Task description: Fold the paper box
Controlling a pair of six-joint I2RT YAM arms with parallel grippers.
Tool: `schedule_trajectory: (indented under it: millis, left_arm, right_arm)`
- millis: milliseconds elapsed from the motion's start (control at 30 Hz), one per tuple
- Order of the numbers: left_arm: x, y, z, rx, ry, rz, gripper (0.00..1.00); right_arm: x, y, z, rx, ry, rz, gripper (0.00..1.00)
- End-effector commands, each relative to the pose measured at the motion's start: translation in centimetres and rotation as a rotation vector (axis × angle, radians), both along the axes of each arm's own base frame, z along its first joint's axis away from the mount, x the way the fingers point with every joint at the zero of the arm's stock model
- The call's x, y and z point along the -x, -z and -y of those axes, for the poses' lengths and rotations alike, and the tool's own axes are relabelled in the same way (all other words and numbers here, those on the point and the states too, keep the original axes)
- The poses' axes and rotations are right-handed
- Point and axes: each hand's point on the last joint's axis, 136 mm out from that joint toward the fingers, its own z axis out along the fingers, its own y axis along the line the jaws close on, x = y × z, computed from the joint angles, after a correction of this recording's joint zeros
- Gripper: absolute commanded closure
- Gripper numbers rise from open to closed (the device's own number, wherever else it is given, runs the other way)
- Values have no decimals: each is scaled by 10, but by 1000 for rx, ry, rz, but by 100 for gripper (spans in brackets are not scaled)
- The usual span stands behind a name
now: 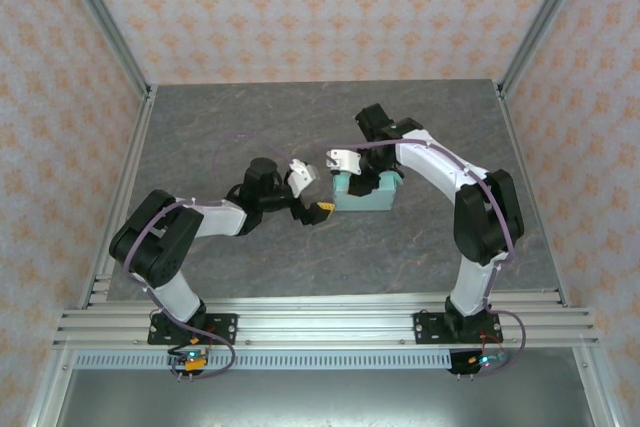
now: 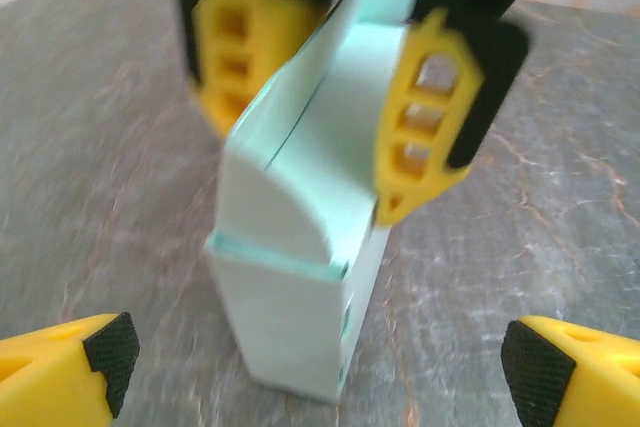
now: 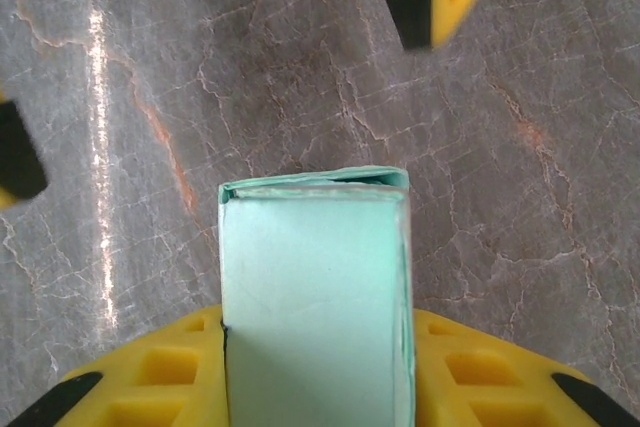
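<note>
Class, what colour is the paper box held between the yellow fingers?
The paper box is pale mint-blue, clearest in the right wrist view.

You are looking at the paper box point(image 2: 300, 287) end-on over the grey marbled bench point(image 2: 100, 197), with a rounded flap lying across its top. The right pincer point(image 2: 330, 97) clamps it from the far side, one yellow finger point(image 2: 425, 117) on each long face. Your left pincer point(image 2: 325, 362) is spread wide, its fingertips point(image 2: 105, 352) at the bottom corners, clear of the box. The picture is slightly blurred.
</note>
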Motion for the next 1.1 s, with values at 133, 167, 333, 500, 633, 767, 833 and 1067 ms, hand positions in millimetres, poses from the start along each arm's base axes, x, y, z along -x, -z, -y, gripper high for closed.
schedule_trajectory:
  millis: [133, 167, 333, 500, 633, 767, 833, 1067]
  left_arm:
    - [-19, 2, 15, -4, 28, 144, 9]
    - [-19, 3, 16, 0, 34, 148, 10]
    - [-10, 4, 31, -10, 102, 166, 21]
    - [-11, -1, 35, 19, 93, 196, 26]
    - [-11, -2, 36, 14, 101, 206, 31]
    - [-9, 5, 39, -10, 135, 186, 41]
    - [-9, 6, 38, -9, 128, 186, 41]
    - [-6, 10, 38, -36, 150, 189, 51]
  right_arm:
    - [34, 22, 9, 31, -24, -167, 63]
    - [35, 21, 9, 29, -24, -168, 63]
    - [36, 18, 9, 25, -25, -155, 63]
    - [37, 16, 6, 10, -27, -154, 63]
    - [38, 19, 6, 18, -28, -153, 63]
    - [35, 19, 6, 23, -13, -134, 61]
    - [34, 15, 5, 0, 2, -108, 49]
    - [31, -14, 3, -100, 36, 30, 35]
